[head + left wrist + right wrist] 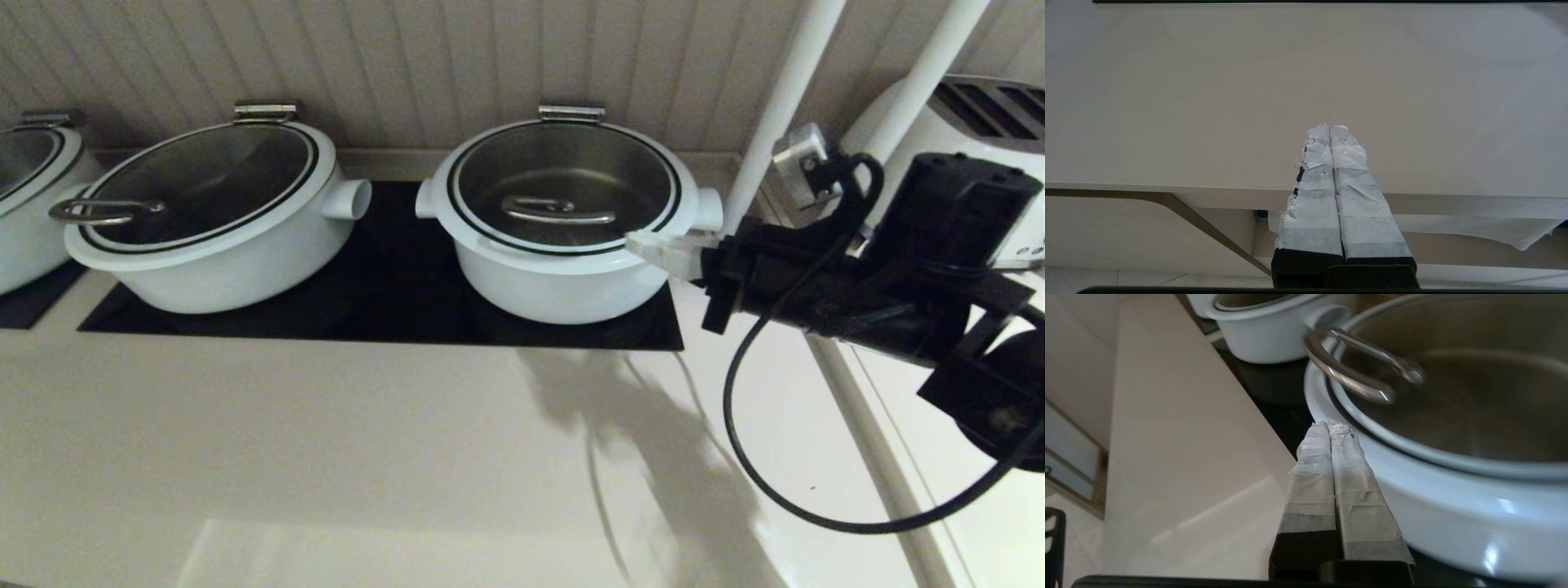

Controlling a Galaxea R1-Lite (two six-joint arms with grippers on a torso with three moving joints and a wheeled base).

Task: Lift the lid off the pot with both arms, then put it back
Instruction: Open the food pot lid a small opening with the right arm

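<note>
Two grippers pressed shut, empty. Right gripper (645, 242) tips at lid (563, 184) rim, 4 o'clock of pot (563, 282); contact unclear. Left gripper (1329, 128) hidden from head view, over bare counter (1208, 102).

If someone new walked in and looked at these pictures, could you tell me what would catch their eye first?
Probably the black right arm reaching in from the right, its right gripper with taped fingers pressed together at the front right rim of the lid, which sits on the pot on a black mat. Next, a similar white pot to its left, its loop handle jutting past the rim. The left gripper hangs shut over bare counter, away from the pots.
</note>
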